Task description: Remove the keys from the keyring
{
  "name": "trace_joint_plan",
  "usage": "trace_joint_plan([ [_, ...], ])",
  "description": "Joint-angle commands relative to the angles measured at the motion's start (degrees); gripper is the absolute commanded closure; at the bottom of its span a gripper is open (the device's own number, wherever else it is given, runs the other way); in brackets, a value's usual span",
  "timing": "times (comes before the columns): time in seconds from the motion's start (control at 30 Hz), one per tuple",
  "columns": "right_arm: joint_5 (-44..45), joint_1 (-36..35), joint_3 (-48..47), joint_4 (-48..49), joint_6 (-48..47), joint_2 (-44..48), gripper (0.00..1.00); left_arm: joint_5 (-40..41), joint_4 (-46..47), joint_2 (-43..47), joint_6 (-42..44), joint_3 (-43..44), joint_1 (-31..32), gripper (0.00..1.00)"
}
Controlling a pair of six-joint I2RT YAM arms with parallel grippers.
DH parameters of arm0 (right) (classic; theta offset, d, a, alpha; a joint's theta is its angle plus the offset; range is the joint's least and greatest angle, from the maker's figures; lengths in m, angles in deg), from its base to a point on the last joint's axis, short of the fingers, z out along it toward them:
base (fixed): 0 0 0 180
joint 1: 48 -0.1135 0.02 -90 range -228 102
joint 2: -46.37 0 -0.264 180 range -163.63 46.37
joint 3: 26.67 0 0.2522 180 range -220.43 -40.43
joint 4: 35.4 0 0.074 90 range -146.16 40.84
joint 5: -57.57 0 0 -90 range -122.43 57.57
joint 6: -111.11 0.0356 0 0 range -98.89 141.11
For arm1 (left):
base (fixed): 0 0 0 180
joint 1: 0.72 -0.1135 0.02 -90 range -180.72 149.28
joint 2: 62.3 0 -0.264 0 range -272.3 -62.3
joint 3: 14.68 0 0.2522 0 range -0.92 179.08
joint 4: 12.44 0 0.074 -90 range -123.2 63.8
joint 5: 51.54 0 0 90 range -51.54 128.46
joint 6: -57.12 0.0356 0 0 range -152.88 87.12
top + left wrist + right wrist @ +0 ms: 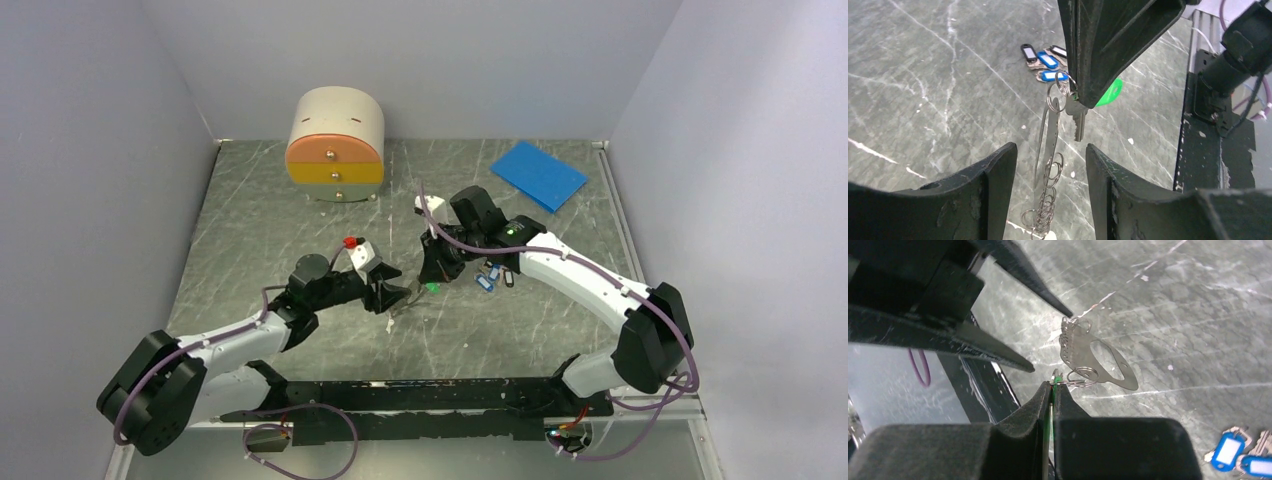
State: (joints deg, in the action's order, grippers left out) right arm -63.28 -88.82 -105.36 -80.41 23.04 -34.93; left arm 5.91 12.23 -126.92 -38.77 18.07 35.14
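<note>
My right gripper is shut on the bright green tag of the keys, whose silvery key hangs just below its fingertips. A small split ring joins the key to the keyring, a flat grey metal plate carrying a row of small rings. The keyring dangles just beyond the fingertips of my left gripper, which is open. In the top view both grippers meet mid-table around the green tag. The right wrist view shows the keyring beside the left fingers.
Several loose blue and black tagged keys lie on the table right of the grippers. A small round-topped drawer unit stands at the back, a blue sheet at the back right. The black base rail runs along the near edge.
</note>
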Motion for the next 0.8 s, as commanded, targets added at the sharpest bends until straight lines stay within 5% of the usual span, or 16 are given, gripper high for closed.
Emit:
trace_joint_plan([
  [0.0, 8.1, -0.2, -1.5, 3.9, 14.8, -0.3, 1.0, 10.0, 0.2, 4.0, -3.7, 0.6, 1.6, 0.43],
  [0.43, 22.2, -2.8, -4.0, 2.8, 35.6, -2.0, 1.0, 36.1, -6.2, 7.9, -3.8, 2.4, 14.4, 0.39],
  [0.77, 25.2, -4.4, -4.2, 2.9, 40.1, -2.0, 1.0, 41.6, 1.3, -0.7, -4.5, 6.0, 20.6, 0.37],
])
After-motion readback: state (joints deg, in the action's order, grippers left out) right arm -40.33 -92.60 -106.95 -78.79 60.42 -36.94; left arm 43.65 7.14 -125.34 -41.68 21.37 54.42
